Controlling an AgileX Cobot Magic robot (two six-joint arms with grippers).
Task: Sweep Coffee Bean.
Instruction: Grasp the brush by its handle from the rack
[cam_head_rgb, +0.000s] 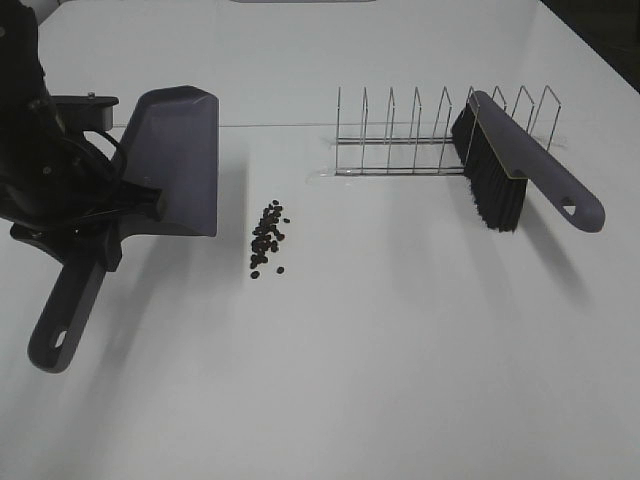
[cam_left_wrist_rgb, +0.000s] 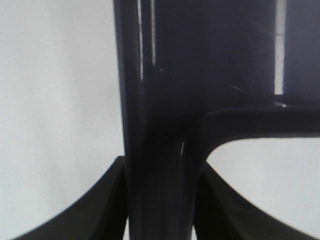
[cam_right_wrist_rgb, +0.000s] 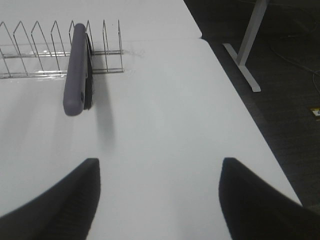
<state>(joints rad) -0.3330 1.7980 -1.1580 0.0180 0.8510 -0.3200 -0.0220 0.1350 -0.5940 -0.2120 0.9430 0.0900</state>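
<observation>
- My left gripper (cam_left_wrist_rgb: 160, 210) clamps the dustpan (cam_head_rgb: 178, 160) handle.
- My right gripper (cam_right_wrist_rgb: 159, 200) is open and empty; the brush (cam_right_wrist_rgb: 76, 70) sits in the rack (cam_head_rgb: 400, 170).
- The coffee bean (cam_head_rgb: 267, 238) pile lies unswept beside the dustpan.

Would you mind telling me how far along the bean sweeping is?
Done: the left gripper is shut on the dustpan, held beside the beans. In hand: the right gripper is open and empty, facing the brush, which sits in the rack. Left: take the brush and sweep the beans, all loose on the table, into the dustpan.
</observation>
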